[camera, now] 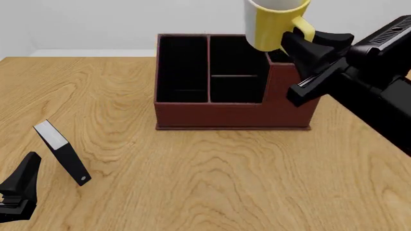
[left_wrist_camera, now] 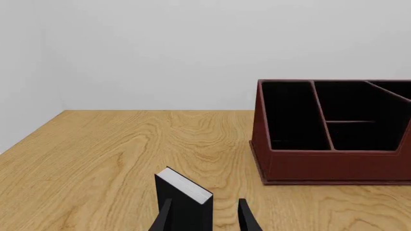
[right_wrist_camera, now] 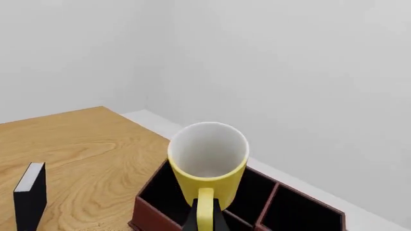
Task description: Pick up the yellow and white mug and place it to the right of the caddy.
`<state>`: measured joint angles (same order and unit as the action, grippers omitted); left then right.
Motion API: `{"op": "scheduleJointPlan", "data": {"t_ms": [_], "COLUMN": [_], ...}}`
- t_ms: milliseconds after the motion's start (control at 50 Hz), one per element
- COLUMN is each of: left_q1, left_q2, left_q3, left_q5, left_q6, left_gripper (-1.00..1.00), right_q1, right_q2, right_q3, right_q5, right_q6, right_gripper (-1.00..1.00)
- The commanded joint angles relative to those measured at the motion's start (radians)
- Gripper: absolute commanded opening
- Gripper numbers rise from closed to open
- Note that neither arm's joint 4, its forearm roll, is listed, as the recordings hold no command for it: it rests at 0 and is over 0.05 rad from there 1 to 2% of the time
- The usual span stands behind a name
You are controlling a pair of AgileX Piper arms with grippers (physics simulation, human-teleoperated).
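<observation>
The yellow and white mug (camera: 275,23) hangs in the air above the caddy's right rear corner, upright, its white inside showing in the right wrist view (right_wrist_camera: 209,159). My right gripper (camera: 294,41) is shut on its yellow loop handle (right_wrist_camera: 204,211). The caddy (camera: 234,113) is a reddish-brown box with black-lined compartments, standing at the table's middle back; it also shows in the left wrist view (left_wrist_camera: 330,166) and under the mug (right_wrist_camera: 151,211). At the near left, my left gripper (camera: 19,187) is open and holds nothing.
A thin black and white slab (camera: 62,153) stands tilted on the table just ahead of the left gripper, between its fingers' lines in the left wrist view (left_wrist_camera: 184,202). The wooden table (camera: 212,178) stretches around the caddy. A white wall stands behind.
</observation>
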<state>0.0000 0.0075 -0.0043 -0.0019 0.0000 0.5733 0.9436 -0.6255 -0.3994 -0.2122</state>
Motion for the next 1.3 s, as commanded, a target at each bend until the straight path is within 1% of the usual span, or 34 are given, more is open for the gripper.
{"op": "scheduleJointPlan", "data": {"t_ms": [20, 140, 280, 360, 500, 700, 880, 1300], "left_q1": [0.000, 0.000, 0.000, 0.000, 0.000, 0.000, 0.000, 0.000], "left_q2": [0.000, 0.000, 0.000, 0.000, 0.000, 0.000, 0.000, 0.000], "left_q3": [0.000, 0.000, 0.000, 0.000, 0.000, 0.000, 0.000, 0.000], "left_q5": [0.000, 0.000, 0.000, 0.000, 0.000, 0.000, 0.000, 0.000], "left_q6": [0.000, 0.000, 0.000, 0.000, 0.000, 0.000, 0.000, 0.000], "left_gripper": [1.00, 1.00, 1.00, 1.00, 1.00, 1.00, 1.00, 1.00], "right_q1": [-0.066, -0.097, -0.127, -0.137, -0.158, -0.197, -0.244, -0.303], "right_q2": [-0.064, -0.095, -0.095, -0.094, -0.084, -0.093, -0.114, -0.120], "right_q3": [0.017, 0.023, 0.038, 0.024, 0.019, 0.023, 0.013, 0.013], "right_q5": [0.037, 0.061, 0.054, 0.064, 0.057, 0.064, 0.093, 0.098], "right_q6": [0.006, 0.011, 0.010, 0.016, 0.022, 0.014, 0.019, 0.025], "right_gripper": [-1.00, -1.00, -1.00, -1.00, -1.00, -1.00, -1.00, -1.00]}}
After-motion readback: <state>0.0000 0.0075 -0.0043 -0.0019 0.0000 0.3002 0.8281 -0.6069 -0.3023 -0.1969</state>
